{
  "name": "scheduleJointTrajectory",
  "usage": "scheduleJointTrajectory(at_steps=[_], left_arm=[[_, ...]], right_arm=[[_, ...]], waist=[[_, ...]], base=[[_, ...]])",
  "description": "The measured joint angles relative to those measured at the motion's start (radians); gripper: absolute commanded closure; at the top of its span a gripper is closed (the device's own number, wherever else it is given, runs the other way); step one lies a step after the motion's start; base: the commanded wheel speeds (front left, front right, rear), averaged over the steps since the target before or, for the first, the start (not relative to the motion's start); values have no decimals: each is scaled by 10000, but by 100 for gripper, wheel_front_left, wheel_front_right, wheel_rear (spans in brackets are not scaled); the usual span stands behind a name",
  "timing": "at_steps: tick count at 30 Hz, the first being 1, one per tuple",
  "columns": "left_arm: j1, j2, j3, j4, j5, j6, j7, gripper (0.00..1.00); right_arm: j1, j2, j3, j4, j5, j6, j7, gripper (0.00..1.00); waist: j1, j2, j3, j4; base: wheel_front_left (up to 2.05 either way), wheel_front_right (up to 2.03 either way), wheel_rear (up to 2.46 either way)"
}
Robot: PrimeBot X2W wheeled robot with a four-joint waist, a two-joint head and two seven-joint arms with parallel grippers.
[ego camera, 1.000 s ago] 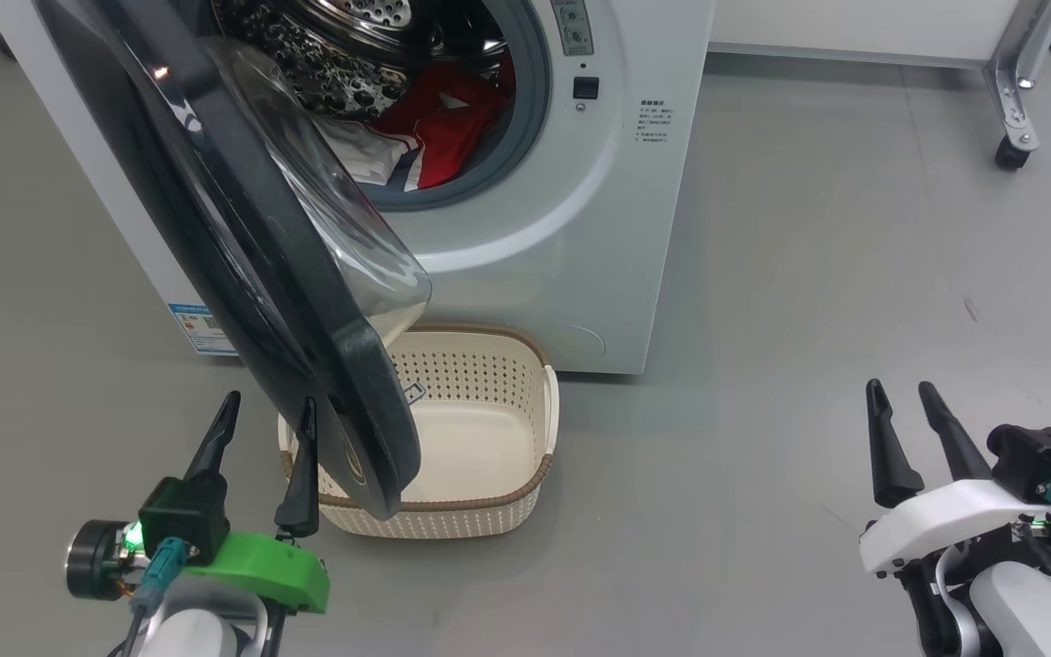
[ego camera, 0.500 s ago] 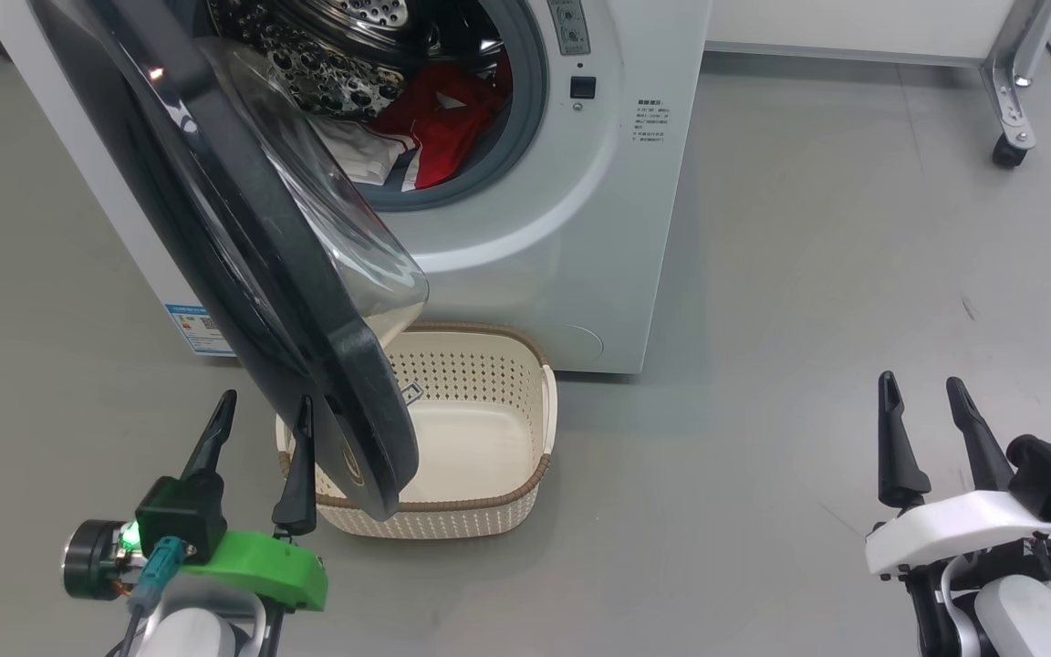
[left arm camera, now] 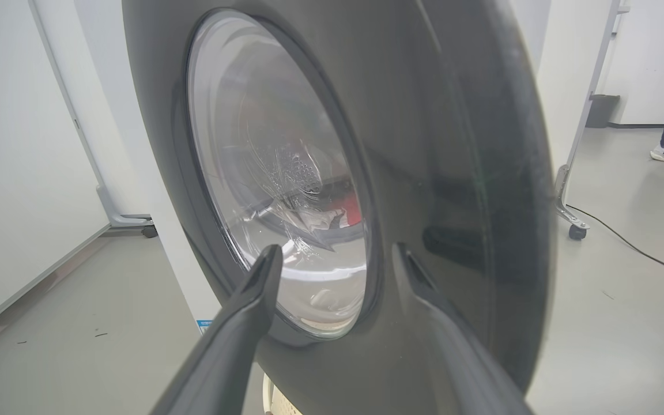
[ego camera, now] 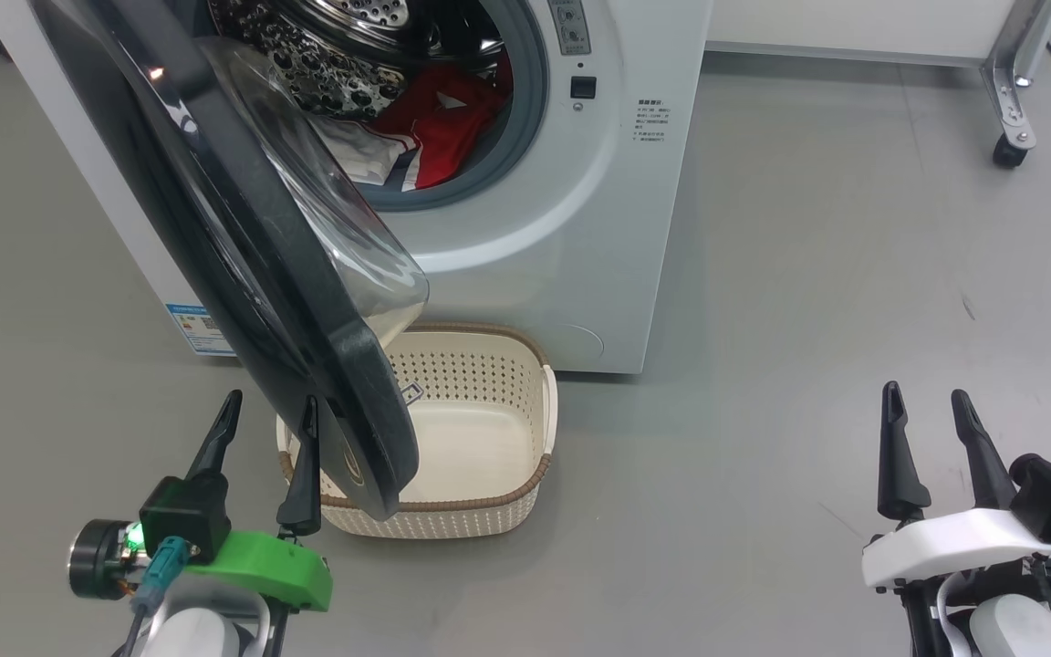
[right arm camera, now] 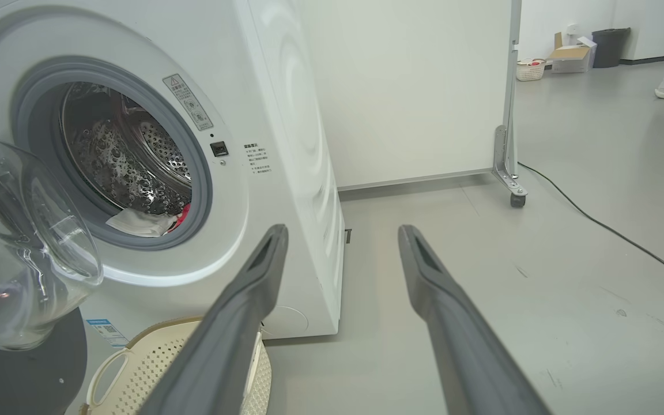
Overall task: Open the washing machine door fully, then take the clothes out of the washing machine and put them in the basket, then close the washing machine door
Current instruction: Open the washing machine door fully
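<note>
Left tool (ego camera: pixel 272 397): jaws wide, nothing held, low against outer face of washing machine door (ego camera: pixel 279 301); contact with glossy rim, cannot tell.

Door only partly swung, lower edge hanging over left part of basket (ego camera: pixel 489 511). Basket on floor just before washing machine (ego camera: pixel 580 228).

Clothes (ego camera: pixel 439 123) inside drum mouth, red beside white.

Right tool (ego camera: pixel 925 392): jaws wide, empty, well apart over bare floor.

Risks:
- finger skids off slick rim, door swings back
- door left half-open shields basket, clothes drop on floor
- reach into drum clips glass bowl
</note>
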Motion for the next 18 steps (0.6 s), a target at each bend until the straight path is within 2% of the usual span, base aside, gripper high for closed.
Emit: scheduleJointTrajectory(at_steps=[18], left_arm=[[28,-23,44,54,75,-33,0,0]], right_arm=[[330,201,-107,-155,-546,15,0,0]], waist=[[0,0,-40,36]], base=[[0,0,0]])
